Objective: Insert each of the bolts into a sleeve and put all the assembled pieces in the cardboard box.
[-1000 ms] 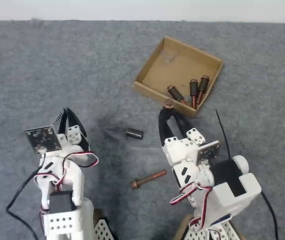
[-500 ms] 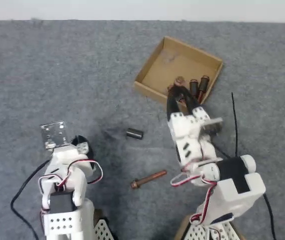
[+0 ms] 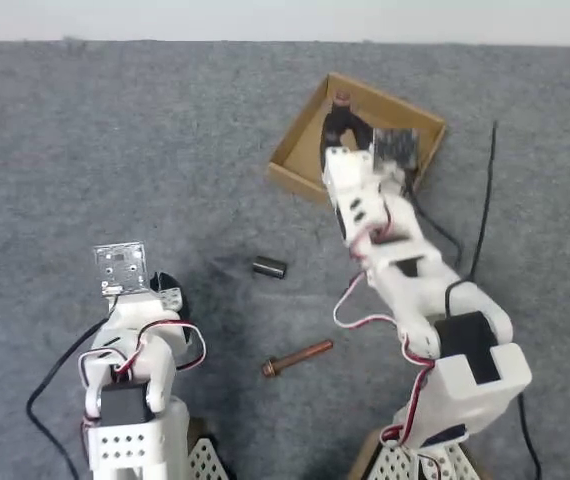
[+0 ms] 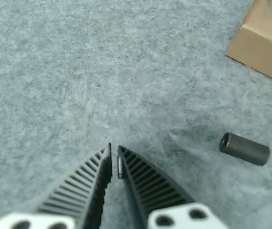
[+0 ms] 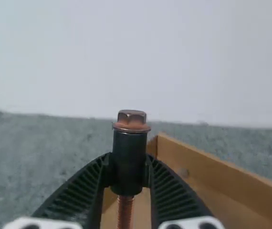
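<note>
My right gripper (image 3: 342, 113) hangs over the cardboard box (image 3: 295, 180), shut on an assembled piece (image 5: 128, 160): a black sleeve with a copper bolt through it, standing upright with its hex head (image 5: 131, 119) on top. The box's wall (image 5: 212, 167) lies just below and beyond this gripper (image 5: 128, 174). A loose black sleeve (image 3: 269, 267) lies on the carpet in front of the box, and a loose copper bolt (image 3: 298, 358) lies nearer the arm bases. My left gripper (image 4: 114, 151) is shut and holds nothing, low over the carpet, to one side of that sleeve (image 4: 245, 149).
Grey carpet covers the whole table. A box corner (image 4: 265, 43) lies beyond the sleeve. The right arm and its camera board hide the right side of the box's inside. Black cables (image 3: 480, 210) trail by the right arm.
My right arm has carried the assembled piece from in front of the box up over its inside. The left arm has drawn back and its gripper is still shut.
</note>
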